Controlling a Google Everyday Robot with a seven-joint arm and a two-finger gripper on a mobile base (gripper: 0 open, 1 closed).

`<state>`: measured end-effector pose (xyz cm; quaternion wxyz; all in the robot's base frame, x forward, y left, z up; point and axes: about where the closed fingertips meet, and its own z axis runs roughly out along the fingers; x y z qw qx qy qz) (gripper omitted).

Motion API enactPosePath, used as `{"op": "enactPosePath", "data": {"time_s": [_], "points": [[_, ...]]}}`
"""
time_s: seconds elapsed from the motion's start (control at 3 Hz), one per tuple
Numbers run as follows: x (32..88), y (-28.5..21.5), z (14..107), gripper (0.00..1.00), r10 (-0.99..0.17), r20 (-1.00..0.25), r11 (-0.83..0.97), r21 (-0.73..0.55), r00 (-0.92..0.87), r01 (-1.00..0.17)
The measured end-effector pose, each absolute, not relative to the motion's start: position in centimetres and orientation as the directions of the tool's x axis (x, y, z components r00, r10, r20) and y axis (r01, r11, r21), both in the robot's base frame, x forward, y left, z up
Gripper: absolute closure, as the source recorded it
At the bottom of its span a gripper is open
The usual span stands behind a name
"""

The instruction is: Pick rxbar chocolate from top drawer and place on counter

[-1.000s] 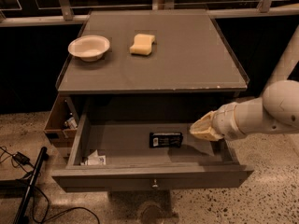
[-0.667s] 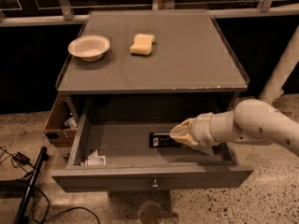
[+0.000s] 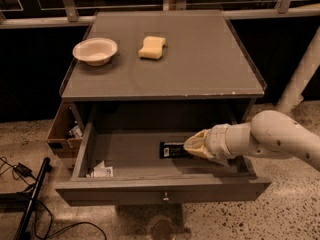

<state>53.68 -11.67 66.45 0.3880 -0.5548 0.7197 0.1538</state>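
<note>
The top drawer (image 3: 160, 188) stands pulled open below the counter (image 3: 200, 64). The rxbar chocolate (image 3: 171, 149), a black wrapper with white marks, lies flat on the drawer floor near the middle. My gripper (image 3: 192, 145) reaches into the drawer from the right on a white arm, and its cream-coloured tip sits at the bar's right end, partly covering it.
A white bowl (image 3: 95, 50) and a yellow sponge (image 3: 152, 47) sit on the counter's back left. White paper packets (image 3: 101, 171) lie in the drawer's front left corner. A brown cardboard box (image 3: 63, 130) stands left of the cabinet. Cables and a black pole lie on the floor at left.
My gripper has moved left inside the drawer, from its right side to the bar's right end. The bar has not moved.
</note>
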Motion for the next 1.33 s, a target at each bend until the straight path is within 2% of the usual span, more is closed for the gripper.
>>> {"op": "enactPosePath", "data": {"time_s": [0.33, 1.33], "points": [[54.4, -12.0, 64.9, 0.81, -0.687, -0.724, 0.320, -0.225, -0.062, -0.920], [56.2, -12.1, 62.7, 0.11, -0.703, -0.711, 0.267, -0.223, -0.031, -0.938]]}}
